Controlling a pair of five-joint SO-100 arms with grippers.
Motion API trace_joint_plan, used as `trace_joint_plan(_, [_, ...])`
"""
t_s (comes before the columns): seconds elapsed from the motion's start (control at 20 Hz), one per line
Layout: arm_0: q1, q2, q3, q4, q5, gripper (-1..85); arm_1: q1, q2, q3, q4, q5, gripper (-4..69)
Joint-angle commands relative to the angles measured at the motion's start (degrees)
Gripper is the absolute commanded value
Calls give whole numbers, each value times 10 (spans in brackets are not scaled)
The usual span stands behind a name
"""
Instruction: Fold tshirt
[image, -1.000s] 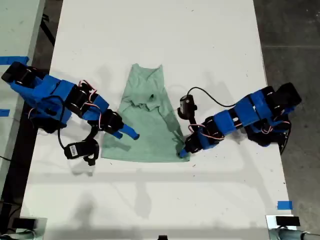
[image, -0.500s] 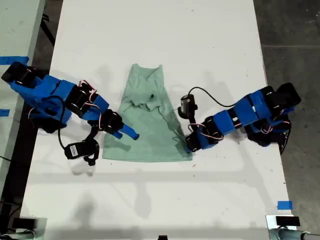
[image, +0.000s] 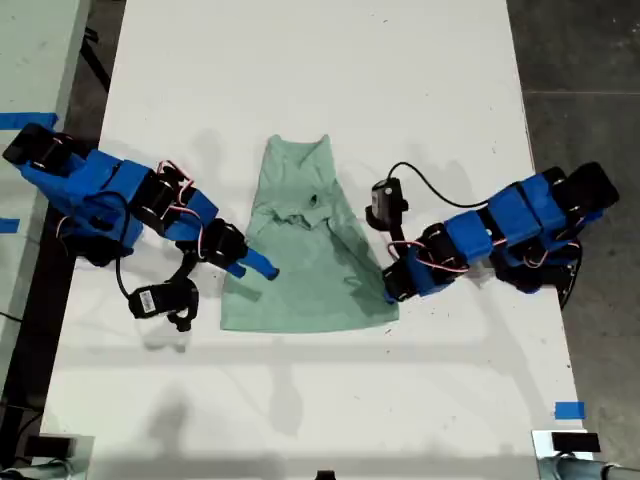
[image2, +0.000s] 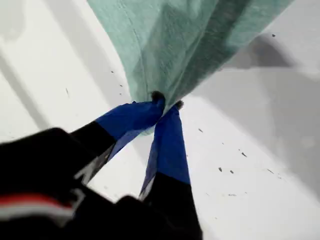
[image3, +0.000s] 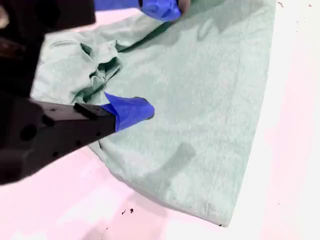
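Note:
The pale mint-green tshirt (image: 300, 275) lies partly folded on the white table (image: 320, 70), narrow end toward the far side, with a crumpled patch near its middle. My first gripper (image: 392, 291) is at the hem corner on the exterior view's right. The first wrist view shows my first gripper (image2: 165, 103) shut on a bunched fold of tshirt (image2: 190, 45). My second gripper (image: 258, 265) reaches in from the exterior view's left over the cloth's edge. The second wrist view shows my second gripper (image3: 160, 59) open above the tshirt (image3: 205, 105), nothing held.
A black camera module (image: 162, 299) and cable hang beside the second arm. Blue tape (image: 568, 410) marks the table's near corner at the exterior view's right. Dark floor (image: 580, 80) borders the table on that side; another pale surface (image: 30, 60) lies at the exterior view's left.
My first gripper has drawn back toward the exterior view's right, holding the hem corner. The whole tshirt slid that way with it. The second arm stayed put.

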Motion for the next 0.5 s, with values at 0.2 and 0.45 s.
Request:
trace_joint_plan(0.2, [4,25,-4,-13,-6,276,12,-77,-218,39,-30,-21])
trace_joint_plan(0.45, [2,25,-4,-18,-7,276,22,-258,-432,50,-44,-21])
